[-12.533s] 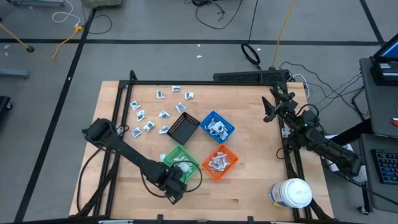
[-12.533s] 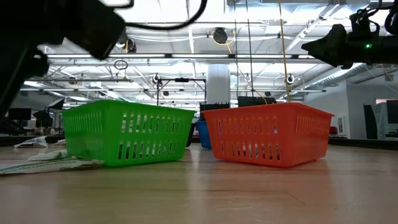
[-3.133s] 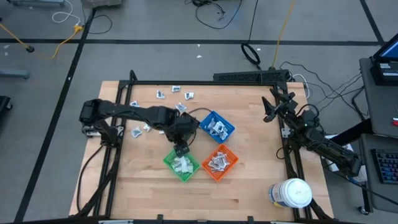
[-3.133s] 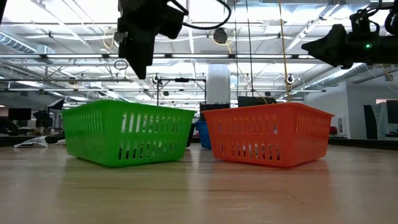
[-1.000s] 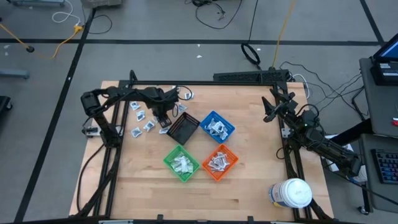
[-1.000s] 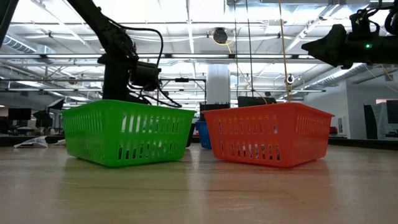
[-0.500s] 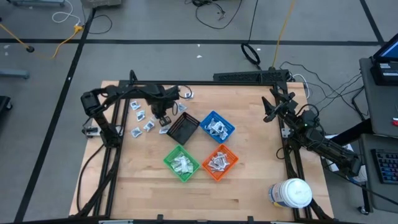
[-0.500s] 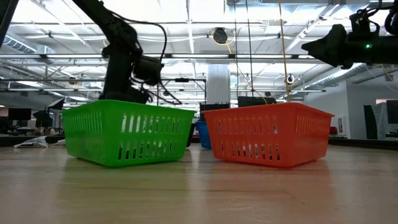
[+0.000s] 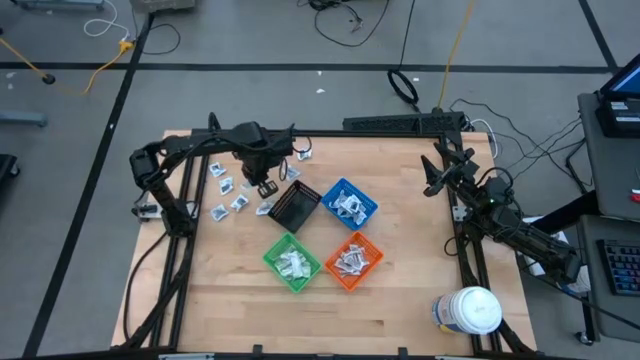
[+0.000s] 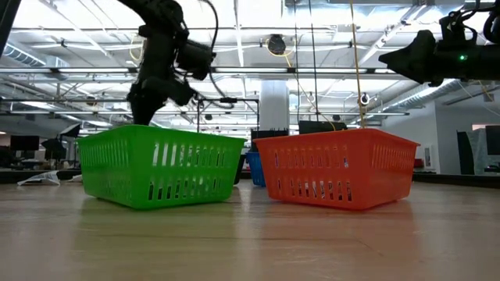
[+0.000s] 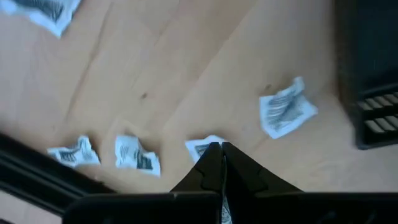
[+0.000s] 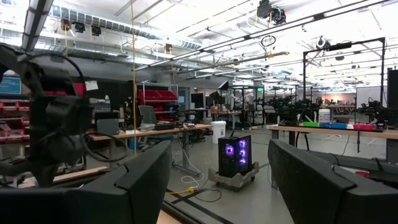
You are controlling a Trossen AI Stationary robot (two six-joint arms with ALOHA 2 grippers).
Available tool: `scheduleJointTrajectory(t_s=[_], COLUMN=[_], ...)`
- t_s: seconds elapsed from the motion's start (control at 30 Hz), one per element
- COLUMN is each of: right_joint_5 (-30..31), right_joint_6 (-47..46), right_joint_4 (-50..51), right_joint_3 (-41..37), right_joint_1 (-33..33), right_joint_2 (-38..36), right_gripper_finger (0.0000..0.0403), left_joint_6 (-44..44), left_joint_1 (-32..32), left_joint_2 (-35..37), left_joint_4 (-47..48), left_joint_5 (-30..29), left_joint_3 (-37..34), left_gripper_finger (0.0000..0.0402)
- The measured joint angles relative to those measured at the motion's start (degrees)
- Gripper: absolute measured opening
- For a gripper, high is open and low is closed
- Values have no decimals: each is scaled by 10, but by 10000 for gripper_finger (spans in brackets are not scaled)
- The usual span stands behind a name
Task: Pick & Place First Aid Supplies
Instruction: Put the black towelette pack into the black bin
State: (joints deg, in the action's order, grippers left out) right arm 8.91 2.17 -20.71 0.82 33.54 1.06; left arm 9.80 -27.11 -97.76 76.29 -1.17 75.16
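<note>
Above the loose packets (image 9: 228,188) beside the black bin (image 9: 294,208), my left gripper (image 11: 222,147) has its fingers clenched on one thin packet (image 11: 205,148), which I fear may slip out.

Four small square plastic bins are seen: one black (image 9: 294,208), one blue (image 9: 349,202), one green (image 9: 291,262), one orange (image 9: 352,260). One large white round jar (image 9: 468,311) is counted. Roughly ten small white packets (image 9: 222,186) lie loose on the wooden table (image 9: 400,290)
</note>
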Motion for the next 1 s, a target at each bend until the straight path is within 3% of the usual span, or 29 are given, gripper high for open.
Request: scheduleJointTrajectory(t_s=[0.23,0.57,1.0], right_joint_5=[0,0,0], right_joint_6=[0,0,0], right_joint_4=[0,0,0], right_joint_3=[0,0,0], right_joint_1=[0,0,0], right_joint_2=[0,0,0], right_gripper_finger=[263,263,263], left_joint_6=[-19,-2,-5], left_joint_1=[71,175,167], left_joint_2=[-7,-7,-83], left_joint_4=[-39,-61,-155], left_joint_5=[-2,-2,-4], left_joint_3=[40,42,42], left_gripper_finger=[2,2,1])
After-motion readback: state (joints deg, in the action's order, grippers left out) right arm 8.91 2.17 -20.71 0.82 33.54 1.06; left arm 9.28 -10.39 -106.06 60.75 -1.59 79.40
